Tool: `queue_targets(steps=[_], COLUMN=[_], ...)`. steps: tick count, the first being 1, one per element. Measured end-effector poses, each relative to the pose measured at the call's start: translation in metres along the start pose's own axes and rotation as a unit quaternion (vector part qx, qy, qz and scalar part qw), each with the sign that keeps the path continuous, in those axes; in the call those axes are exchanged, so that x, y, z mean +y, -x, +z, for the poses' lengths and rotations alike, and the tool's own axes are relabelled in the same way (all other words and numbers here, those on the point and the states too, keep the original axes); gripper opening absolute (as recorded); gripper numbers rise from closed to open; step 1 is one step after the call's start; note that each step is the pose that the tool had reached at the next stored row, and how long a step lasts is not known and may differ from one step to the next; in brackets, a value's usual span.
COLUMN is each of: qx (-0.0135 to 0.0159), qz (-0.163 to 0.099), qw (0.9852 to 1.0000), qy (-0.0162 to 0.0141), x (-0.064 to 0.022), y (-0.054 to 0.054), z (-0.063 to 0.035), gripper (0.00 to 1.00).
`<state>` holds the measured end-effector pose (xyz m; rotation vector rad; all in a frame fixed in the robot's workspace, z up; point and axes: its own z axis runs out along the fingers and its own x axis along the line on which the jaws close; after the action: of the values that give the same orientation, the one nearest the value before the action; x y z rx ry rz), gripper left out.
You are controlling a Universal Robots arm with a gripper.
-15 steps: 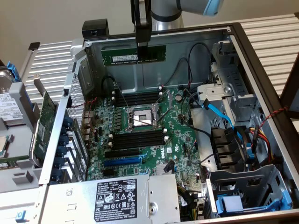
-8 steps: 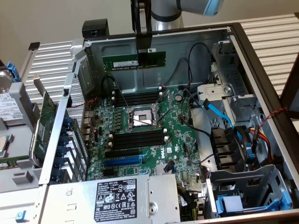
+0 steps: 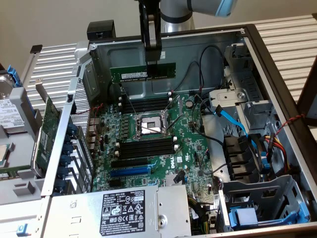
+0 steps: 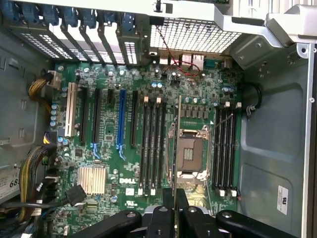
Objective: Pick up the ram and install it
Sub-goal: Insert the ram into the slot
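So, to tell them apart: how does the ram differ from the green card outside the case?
The ram is a narrow stick with a white label; the card is broader, with a metal bracket. The ram hangs level in the gripper over the motherboard; the card stands upright beside the case. Both are green boards.

An open grey metal computer case exposes a green Dell motherboard, its square silver processor socket between black memory slots, near a grey labelled power supply.
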<state>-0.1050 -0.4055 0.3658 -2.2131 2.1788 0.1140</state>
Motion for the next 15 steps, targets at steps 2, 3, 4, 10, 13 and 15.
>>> queue_targets(steps=[2, 3, 4, 10, 13, 15], qx=[0.0009, 0.0016, 0.0024, 0.0105, 0.0105, 0.0102], qz=[0.0, 0.0, 0.0, 0.0, 0.001, 0.004], qw=[1.0, 1.0, 1.0, 0.9999, 0.9999, 0.9999], qy=[0.0, 0.0, 0.0, -0.0052, -0.0118, -0.0129], x=[0.0, 0.0, 0.0, 0.0009, 0.0018, 0.0021], y=[0.0, -0.0001, -0.0001, -0.0004, -0.0005, -0.0006], z=[0.0005, 0.0008, 0.0012, 0.005, 0.0068, 0.0086], gripper=[0.14, 0.14, 0.14, 0.14, 0.14, 0.14])
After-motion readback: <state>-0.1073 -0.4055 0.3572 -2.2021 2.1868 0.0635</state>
